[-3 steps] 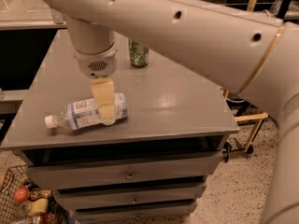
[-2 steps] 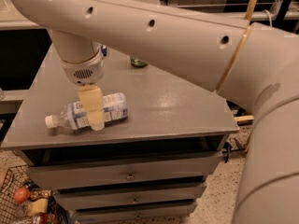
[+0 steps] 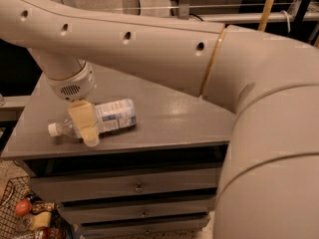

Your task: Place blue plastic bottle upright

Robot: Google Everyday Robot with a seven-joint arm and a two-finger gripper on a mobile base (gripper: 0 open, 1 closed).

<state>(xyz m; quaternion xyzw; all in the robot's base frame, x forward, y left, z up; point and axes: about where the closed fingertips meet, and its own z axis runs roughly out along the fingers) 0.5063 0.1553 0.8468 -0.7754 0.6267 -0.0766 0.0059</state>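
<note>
The blue plastic bottle (image 3: 115,115) lies on its side on the grey cabinet top (image 3: 174,121), near the front left edge. Its white cap (image 3: 52,129) points left and its blue-and-white label faces up. My gripper (image 3: 85,128) hangs from the wrist (image 3: 70,86) and is down over the bottle's clear shoulder, between the cap and the label. Its beige front covers that part of the bottle. My large beige arm (image 3: 164,49) crosses the whole upper view.
The cabinet has drawers with small knobs (image 3: 139,187) below the top. A wire basket (image 3: 22,210) with colourful items stands on the floor at lower left. My arm hides the back of the cabinet top. Metal frames stand behind.
My gripper has shifted left along the bottle, from the label toward the neck end. The arm has come lower and now hides the green can. The bottle still lies flat.
</note>
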